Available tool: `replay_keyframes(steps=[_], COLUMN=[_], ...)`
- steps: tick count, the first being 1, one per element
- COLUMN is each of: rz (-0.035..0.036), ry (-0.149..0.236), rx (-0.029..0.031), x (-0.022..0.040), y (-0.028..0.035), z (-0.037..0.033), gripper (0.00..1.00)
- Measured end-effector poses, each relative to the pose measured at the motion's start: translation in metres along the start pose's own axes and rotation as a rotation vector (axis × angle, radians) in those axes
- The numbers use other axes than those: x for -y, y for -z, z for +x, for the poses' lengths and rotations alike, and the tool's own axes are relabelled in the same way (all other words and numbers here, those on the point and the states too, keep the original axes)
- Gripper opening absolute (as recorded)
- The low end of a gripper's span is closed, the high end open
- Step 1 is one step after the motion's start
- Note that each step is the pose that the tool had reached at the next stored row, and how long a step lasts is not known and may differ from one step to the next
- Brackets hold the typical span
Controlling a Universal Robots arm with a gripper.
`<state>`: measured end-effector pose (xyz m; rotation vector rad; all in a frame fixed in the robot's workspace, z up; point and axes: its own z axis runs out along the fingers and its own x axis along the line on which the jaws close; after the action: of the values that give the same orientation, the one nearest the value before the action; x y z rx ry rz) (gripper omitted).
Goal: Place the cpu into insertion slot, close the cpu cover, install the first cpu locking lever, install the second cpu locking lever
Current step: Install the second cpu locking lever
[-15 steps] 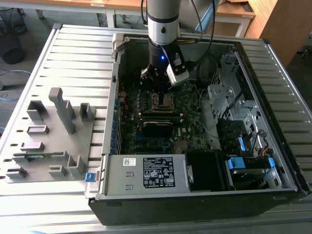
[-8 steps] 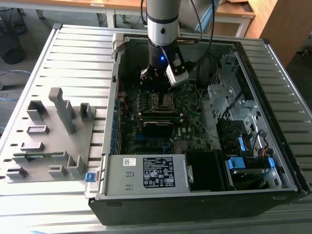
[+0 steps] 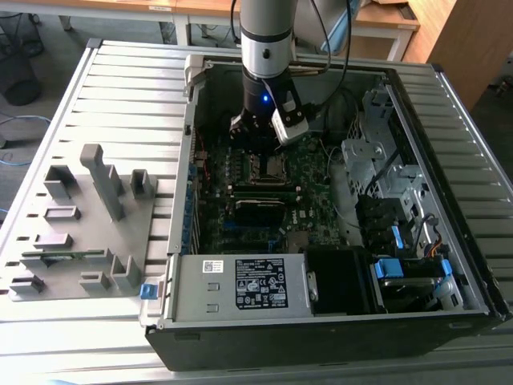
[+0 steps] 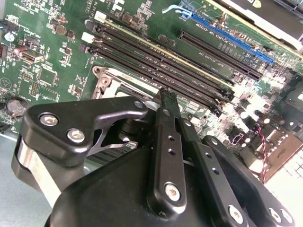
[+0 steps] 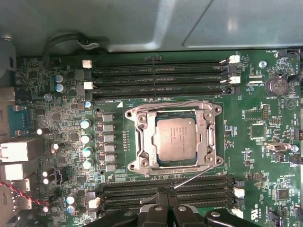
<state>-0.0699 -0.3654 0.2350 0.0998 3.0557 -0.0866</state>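
- We see the cpu [image 5: 175, 140] seated in the insertion slot [image 5: 152, 153], near the middle of the green motherboard [image 5: 265, 156].
- The cpu cover [image 5: 173, 110] lies closed around the chip.
- 1 thin locking lever [image 5: 196, 176] angles free beside the slot's edge; in our judgement latching remains.
- The hand [image 5: 166, 195] sits just beside that lever, fingers pressed together, pinching nothing we can make out.
- Memory slots [image 5: 161, 75] flank the socket; the case wall [image 3: 186, 160] hems in the board.

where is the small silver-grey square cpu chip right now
In the first wrist view, the silver-grey square cpu chip sits in the socket under the silver metal cover frame, between two banks of long black memory slots.
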Motion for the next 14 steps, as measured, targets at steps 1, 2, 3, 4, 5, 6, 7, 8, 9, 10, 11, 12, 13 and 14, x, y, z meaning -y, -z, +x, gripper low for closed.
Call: replay_keyframes(steps=[1, 2, 3, 4, 5, 6, 7, 8, 9, 10, 11, 12, 13, 14], rz=[0.0001, 0.0, -0.0001, -0.0001, -0.0001, -0.0003, -0.0005, -0.0003, -0.0002, -0.0002, 0.0, 0.0, -0.0001, 0.0], ry=[0.0, 0.0, 0.0, 0.0, 0.0, 0.0, 0.0, 0.0, 0.0, 0.0, 0.0, 0.0, 0.0, 0.0], rx=[-0.0001, 0.0, 0.0, 0.0001, 0.0001, 0.0001, 0.0002, 0.0001, 0.0001, 0.0001, 0.0, 0.0, 0.0, 0.0], x=[0.0, 0.0, 0.0, 0.0, 0.0, -0.0001, -0.0001, -0.0001, -0.0001, -0.0001, -0.0001, -0.0001, -0.0001, -0.0001], y=[0.0, 0.0, -0.0001, -0.0001, -0.0002, -0.0005, -0.0008, -0.001, -0.0012, -0.0015, -0.0016, -0.0018, -0.0019, -0.0019], z=[0.0, 0.0, 0.0, 0.0, 0.0, 0.0, 0.0001, 0.0001, 0.0001, 0.0001, 0.0002, 0.0002, 0.0002, 0.0002], gripper=[0.1, 0.1, 0.1, 0.1, 0.1, 0.1, 0.1, 0.1, 0.1, 0.1, 0.1, 0.1, 0.1, 0.1])
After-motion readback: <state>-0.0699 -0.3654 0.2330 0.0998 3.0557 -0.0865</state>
